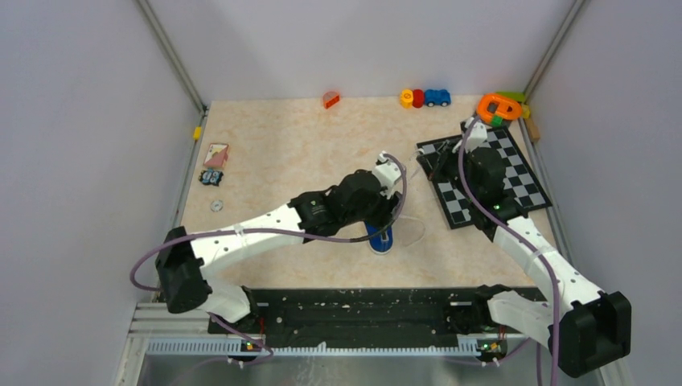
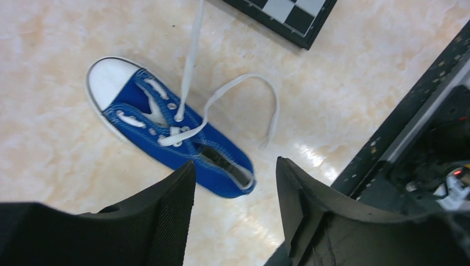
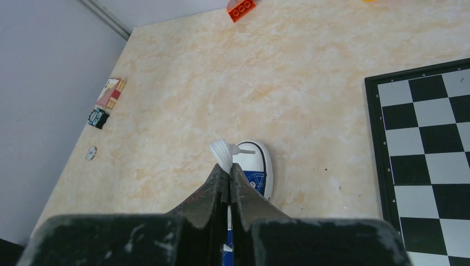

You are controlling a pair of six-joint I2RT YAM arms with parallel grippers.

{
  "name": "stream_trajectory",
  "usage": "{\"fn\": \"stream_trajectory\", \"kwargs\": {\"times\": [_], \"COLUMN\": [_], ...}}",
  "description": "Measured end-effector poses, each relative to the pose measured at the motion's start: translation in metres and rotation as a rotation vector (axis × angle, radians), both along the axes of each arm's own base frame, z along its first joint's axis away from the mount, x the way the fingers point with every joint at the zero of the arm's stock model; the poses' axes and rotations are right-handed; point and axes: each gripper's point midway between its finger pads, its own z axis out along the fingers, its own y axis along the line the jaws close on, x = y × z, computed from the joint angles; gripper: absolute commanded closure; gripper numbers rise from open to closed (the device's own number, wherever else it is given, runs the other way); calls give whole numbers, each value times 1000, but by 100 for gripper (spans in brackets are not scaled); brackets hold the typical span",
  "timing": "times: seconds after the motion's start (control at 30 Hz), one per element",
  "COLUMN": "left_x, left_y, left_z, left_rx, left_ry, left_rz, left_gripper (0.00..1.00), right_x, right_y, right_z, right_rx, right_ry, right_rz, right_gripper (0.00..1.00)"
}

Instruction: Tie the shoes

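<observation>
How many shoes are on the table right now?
1. The blue sneaker lies on the table, left of the chessboard and below the left gripper. No other shows, though one may be hidden from view.

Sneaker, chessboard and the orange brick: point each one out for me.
sneaker (image 2: 109,79), left wrist view, on its white toe cap.
chessboard (image 3: 427,144), right wrist view, on its chequered field.
orange brick (image 1: 330,100), top external view, on its middle.
</observation>
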Motion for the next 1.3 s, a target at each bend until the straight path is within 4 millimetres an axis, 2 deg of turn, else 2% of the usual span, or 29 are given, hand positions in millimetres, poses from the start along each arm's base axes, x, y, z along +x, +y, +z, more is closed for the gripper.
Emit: {"fn": "stream_trajectory", "kwargs": {"times": [0.03,0.07,0.1,0.17,0.27,0.33,0.37,0.4,0.43,0.53,0.67,0.7,0.73,0.77,0.9,0.97,1.07,1.3], "left_x": [0,0,2,10,29,37,41,42,43,45,48,50,51,51,41,37,36,38], "left_y": [8,16,20,26,40,46,48,49,48,43,43,43,42,41,38,38,36,37], "left_z": [1,0,-2,-9,-31,-46,-52,-56,-61,-68,-71,-71,-71,-72,-79,-84,-94,-114], "left_rx": [20,48,62,95,160,194,206,213,219,203,190,192,194,204,255,264,282,315], "left_ry": [-35,-70,-83,-125,-171,-194,-207,-215,-223,-223,-227,-233,-241,-251,-286,-287,-274,-248], "left_rz": [-13,-29,-33,-49,-69,-94,-111,-128,-159,-248,-372,-404,-440,-491,-746,-817,-881,-911], "left_gripper": [50,62,68,71,67,61,39,31,31,36,45,49,60,63,63,61,59,60], "right_x": [0,0,0,-2,-5,-9,-12,-14,-17,-23,-25,-26,-26,-26,-26,-26,-27,-28], "right_y": [0,0,0,0,0,0,-1,-1,-2,-5,-5,-5,-5,-5,-5,-5,-4,-1], "right_z": [0,0,-1,-1,-3,-6,-8,-11,-16,-26,-30,-31,-31,-31,-31,-31,-30,-28], "right_rx": [-4,-9,-15,-31,-59,-78,-85,-91,-99,-114,-122,-123,-125,-126,-128,-129,-127,-121], "right_ry": [-2,-5,-6,-11,-23,-30,-33,-33,-32,-21,-14,-13,-12,-13,-16,-16,-19,-26], "right_rz": [3,5,9,19,42,57,62,66,70,76,80,80,81,81,85,89,93,109], "right_gripper": [100,100,100,100,100,100,100,100,100,100,100,100,100,100,100,100,100,100]}}
